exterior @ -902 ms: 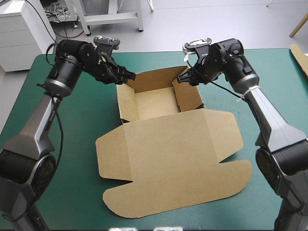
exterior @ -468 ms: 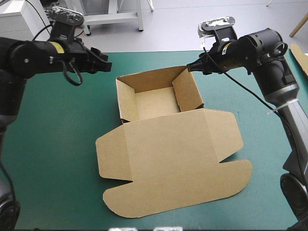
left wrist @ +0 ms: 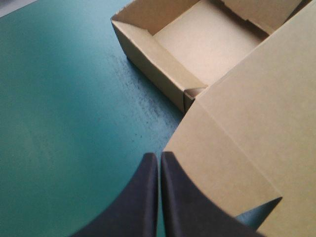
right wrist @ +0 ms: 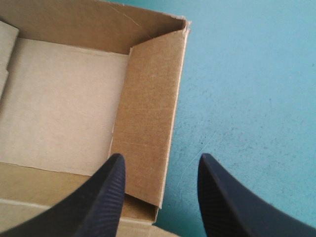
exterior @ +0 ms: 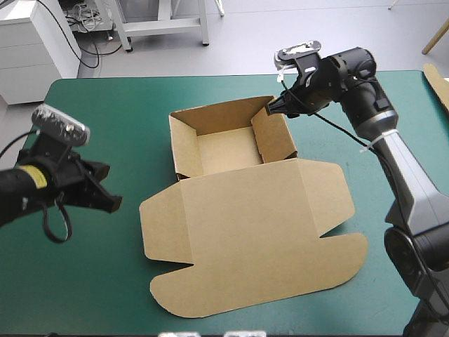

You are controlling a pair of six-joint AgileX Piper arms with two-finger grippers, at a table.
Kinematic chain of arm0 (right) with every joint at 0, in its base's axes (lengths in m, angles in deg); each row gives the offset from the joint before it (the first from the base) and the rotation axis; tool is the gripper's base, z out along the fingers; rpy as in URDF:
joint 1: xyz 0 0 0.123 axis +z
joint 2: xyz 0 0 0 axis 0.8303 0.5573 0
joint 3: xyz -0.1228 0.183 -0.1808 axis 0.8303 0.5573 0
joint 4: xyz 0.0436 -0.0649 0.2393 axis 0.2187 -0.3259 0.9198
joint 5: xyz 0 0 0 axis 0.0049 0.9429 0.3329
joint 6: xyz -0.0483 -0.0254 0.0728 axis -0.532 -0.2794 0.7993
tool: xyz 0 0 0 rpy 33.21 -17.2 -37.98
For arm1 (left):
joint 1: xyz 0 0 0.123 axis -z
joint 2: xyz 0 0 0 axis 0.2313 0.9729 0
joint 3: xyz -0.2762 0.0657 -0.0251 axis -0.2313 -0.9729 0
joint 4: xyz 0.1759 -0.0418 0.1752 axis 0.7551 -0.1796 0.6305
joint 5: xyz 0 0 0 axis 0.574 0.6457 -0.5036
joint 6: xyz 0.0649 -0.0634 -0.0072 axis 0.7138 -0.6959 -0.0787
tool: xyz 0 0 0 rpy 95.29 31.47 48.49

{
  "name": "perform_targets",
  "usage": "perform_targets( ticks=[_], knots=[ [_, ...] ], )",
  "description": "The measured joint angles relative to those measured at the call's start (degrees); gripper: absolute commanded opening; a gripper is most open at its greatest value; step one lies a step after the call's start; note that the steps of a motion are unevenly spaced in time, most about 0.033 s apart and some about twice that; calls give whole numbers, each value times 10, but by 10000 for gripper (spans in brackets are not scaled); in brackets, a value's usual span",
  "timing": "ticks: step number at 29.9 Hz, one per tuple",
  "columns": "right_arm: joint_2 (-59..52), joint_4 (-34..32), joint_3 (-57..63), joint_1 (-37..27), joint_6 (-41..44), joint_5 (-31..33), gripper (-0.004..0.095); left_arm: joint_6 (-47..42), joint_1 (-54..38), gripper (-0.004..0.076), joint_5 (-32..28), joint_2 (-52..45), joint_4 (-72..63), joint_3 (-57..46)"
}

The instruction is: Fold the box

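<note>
Teal-green table cover (exterior: pixel 98 281): the box (exterior: pixel 245 203) is set at its middle. An open tray (exterior: pixel 224 151) is formed on the far side, with its walls raised and tucked. The lid (exterior: pixel 252 246) is laid flat toward the near edge.

Handling, as judged: the brown board is thin, so the box is taken to be light and easily slid across the cover by a sideways push unless it is pinned. The panels are judged stiff, with the give confined to the creases. An edge could be crushed by a hard pinch. The best hold is judged to be a free edge of the lid, either its rounded near flap or a side ear, with the tray steadied at a wall.

Right arm: reached over the far right of the table, wrist bent down toward the tray's far right corner. Right gripper (exterior: pixel 270 109) (right wrist: pixel 160 165): fingers spread, nothing grasped. The tray's right wall (right wrist: pixel 148 123) is straddled, one finger over the inside and one over the cover. Contact cannot be told.

Left arm: held high at the table's left side, well apart from the tray. Left gripper (exterior: pixel 112 203) (left wrist: pixel 159 163): fingers pressed together, empty. It is pointed at the lid's left ear (exterior: pixel 158 232), near it but apart from it as seen from above.
</note>
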Motion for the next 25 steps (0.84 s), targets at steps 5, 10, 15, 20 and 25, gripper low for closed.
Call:
perform_targets(
  ticks=[5, 10, 15, 20, 25],
  knots=[
    [66, -1, 0, -3, -1, -3, 430, 0, 0, -8, -81, -135, 4, -178],
    [121, 1, 0, -9, -1, -6, 429, 0, 0, -8, -123, -248, 4, -318],
    [158, 1, 0, -13, -1, -20, 387, -2, 0, -8, -144, -338, 4, -431],
    [168, 5, 0, -13, -1, -32, 234, -17, 0, -8, -164, -399, -1, -502],
    [174, 8, 0, -13, -1, -33, -16, -20, 0, -8, -191, -428, -5, -512]
  ],
)
